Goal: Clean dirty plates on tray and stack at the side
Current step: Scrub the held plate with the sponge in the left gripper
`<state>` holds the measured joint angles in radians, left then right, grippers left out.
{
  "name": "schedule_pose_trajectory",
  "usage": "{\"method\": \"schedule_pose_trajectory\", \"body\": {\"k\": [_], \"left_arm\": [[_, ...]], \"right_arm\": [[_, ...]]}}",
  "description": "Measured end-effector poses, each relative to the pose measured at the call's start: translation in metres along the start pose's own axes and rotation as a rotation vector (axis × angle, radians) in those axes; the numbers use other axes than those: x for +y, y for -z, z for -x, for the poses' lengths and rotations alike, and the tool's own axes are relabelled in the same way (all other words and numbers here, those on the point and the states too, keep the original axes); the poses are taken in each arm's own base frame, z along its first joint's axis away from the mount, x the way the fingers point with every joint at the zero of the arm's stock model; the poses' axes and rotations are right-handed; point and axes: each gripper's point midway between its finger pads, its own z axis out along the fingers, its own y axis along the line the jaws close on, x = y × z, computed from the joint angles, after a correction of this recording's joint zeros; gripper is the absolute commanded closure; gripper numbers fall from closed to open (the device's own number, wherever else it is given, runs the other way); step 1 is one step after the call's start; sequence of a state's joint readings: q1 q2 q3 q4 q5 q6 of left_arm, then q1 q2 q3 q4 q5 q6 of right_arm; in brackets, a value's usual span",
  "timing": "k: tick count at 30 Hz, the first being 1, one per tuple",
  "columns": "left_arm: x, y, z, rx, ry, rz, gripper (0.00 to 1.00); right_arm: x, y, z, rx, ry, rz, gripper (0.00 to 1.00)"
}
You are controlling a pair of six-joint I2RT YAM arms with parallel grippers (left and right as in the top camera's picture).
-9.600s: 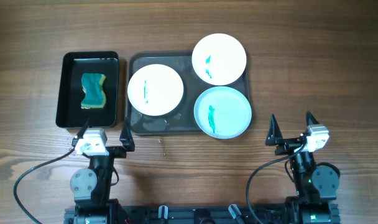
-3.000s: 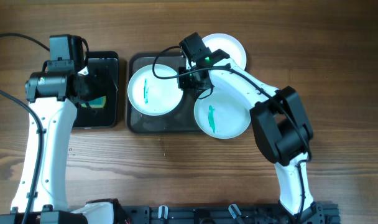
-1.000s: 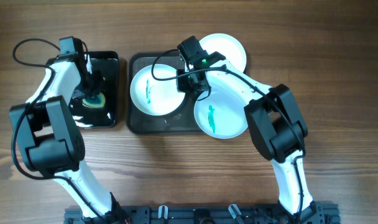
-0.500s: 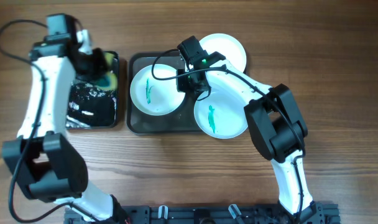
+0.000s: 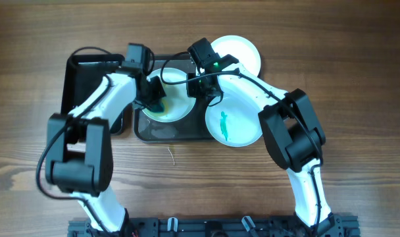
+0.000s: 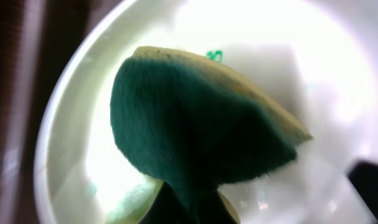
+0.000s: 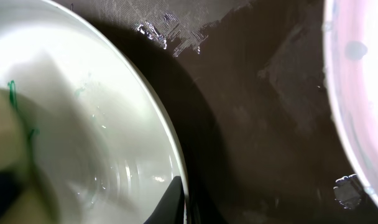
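At the left of the tray (image 5: pixel 177 131), the left gripper (image 5: pixel 154 99), closed on a green sponge (image 6: pixel 195 137), presses it onto a white plate (image 5: pixel 181 105); the right gripper (image 5: pixel 202 89) pinches that plate's rim.

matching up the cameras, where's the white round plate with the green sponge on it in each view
overhead: the white round plate sits left on the dark grey tray, under the green sponge
left wrist: it fills the frame behind the sponge
right wrist: it takes the left half
shared landmark: the dark tray beside its rim
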<state>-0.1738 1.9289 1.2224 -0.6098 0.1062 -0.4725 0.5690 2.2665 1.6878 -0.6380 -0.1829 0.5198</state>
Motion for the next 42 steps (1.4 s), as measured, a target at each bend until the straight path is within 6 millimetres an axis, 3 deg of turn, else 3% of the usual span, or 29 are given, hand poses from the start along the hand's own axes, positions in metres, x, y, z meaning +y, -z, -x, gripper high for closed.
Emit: {"method": "schedule_pose_trajectory", "body": {"k": [7,15,17,21,25,35,42], "left_arm": [[-0.014,-0.011,0.010,-0.047,-0.033,-0.031,0.96],[-0.071,-0.015,-0.006,0.048,-0.273,-0.411,0.96],[-0.076,-0.015,-0.007,0.050,-0.288,-0.436,0.96],[-0.073,-0.018,-0.003,0.040,-0.249,-0.389,0.96],[-0.062,-0.019,0.007,0.000,-0.148,-0.228,0.96],[-0.011,-0.012,0.036,-0.173,0.031,0.120,0.96],[-0.006,-0.009,0.023,-0.156,0.039,0.198,0.96]], "right_arm": [[-0.005,0.001,0.002,0.001,-0.010,-0.006,0.95],[-0.008,0.002,0.003,0.001,-0.021,-0.009,0.95],[-0.008,0.002,0.003,0.001,-0.021,-0.009,0.95],[-0.008,0.002,0.003,0.001,-0.021,-0.009,0.95],[-0.006,0.002,0.004,-0.001,-0.018,-0.005,0.95],[0.002,-0.001,-0.001,0.010,-0.013,0.017,0.96],[0.002,0.001,-0.013,0.068,-0.042,0.021,0.96]]}}
